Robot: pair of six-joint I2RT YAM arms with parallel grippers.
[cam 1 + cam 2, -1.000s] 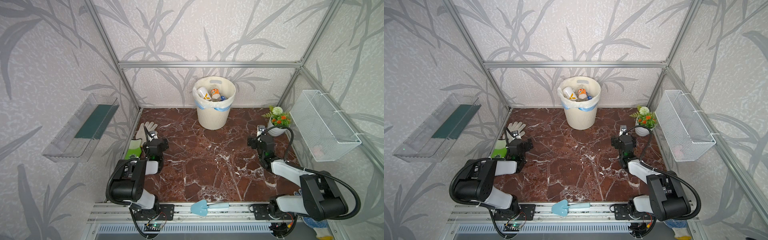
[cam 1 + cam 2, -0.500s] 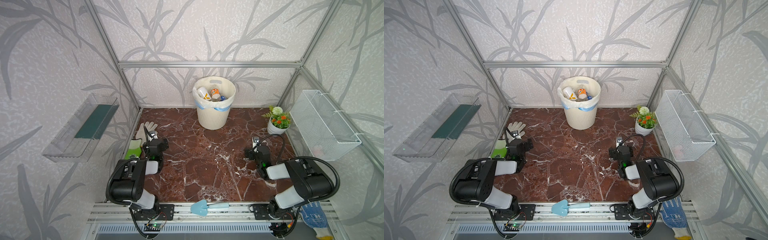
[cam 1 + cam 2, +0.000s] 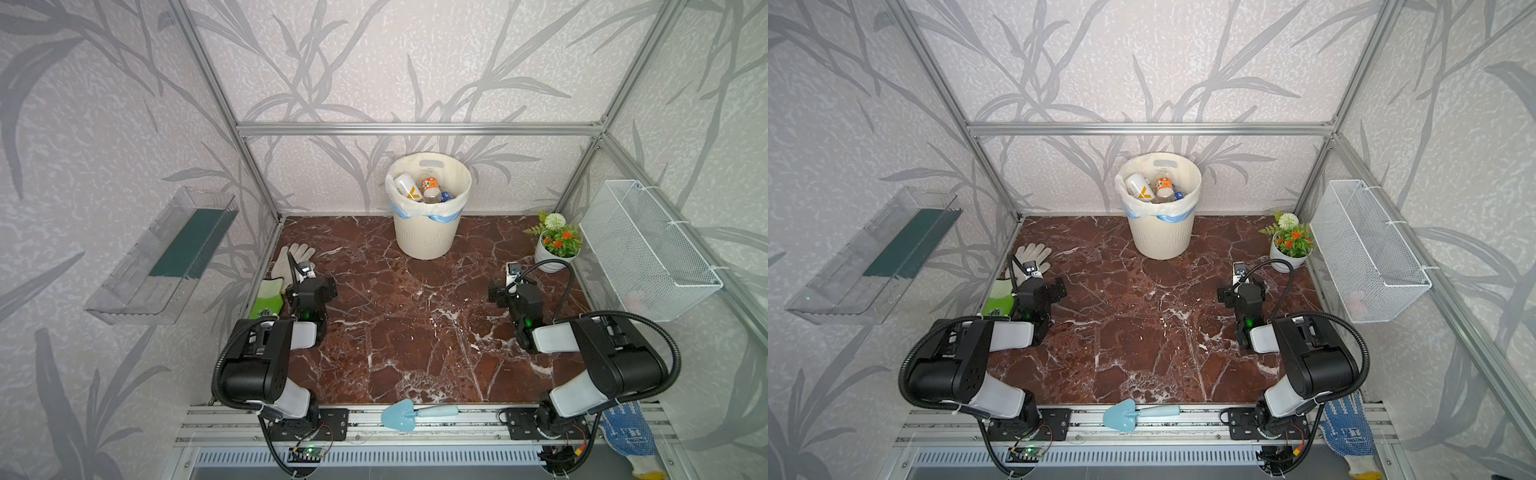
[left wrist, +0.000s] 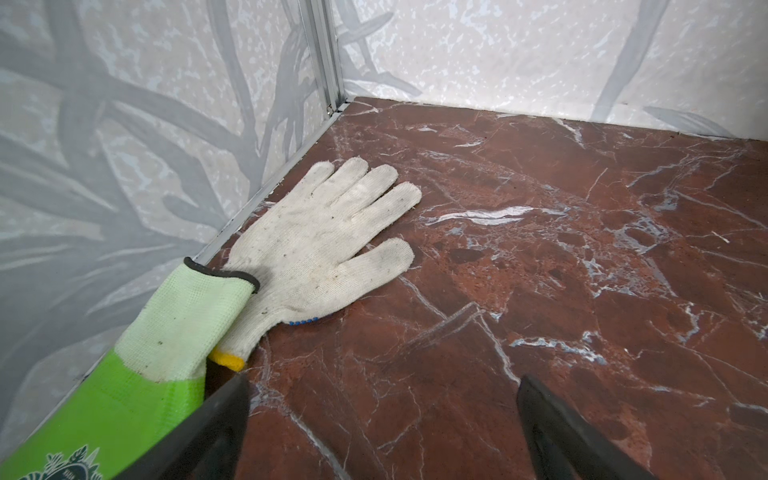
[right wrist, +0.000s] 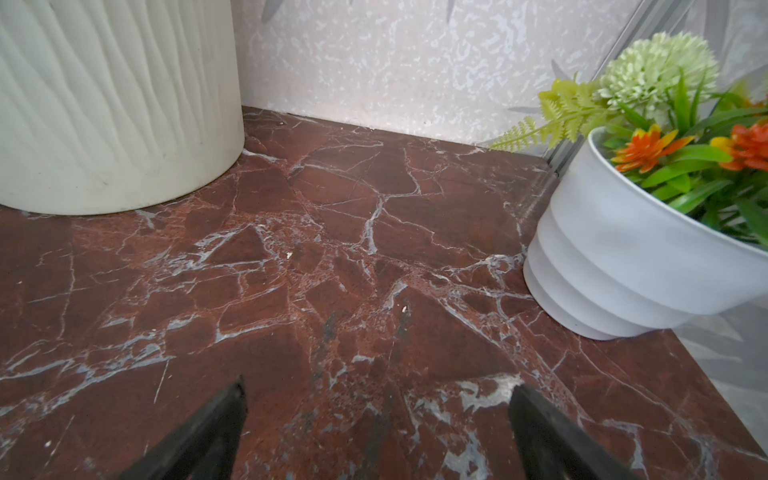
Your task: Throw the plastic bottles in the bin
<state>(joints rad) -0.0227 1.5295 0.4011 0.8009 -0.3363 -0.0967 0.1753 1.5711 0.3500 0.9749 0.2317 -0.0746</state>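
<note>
Both top views show us the plastic bottles lying inside the bin at the back of the table. We see the left gripper and right gripper spread wide, empty, low over the table.

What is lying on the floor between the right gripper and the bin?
Nothing. In the right wrist view, only bare marble floor lies between the open right gripper and the bin. Both top views show the same.

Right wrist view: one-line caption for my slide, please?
Open, empty fingers facing bare marble floor, ribbed bin and flower pot standing ahead on either side.
</note>
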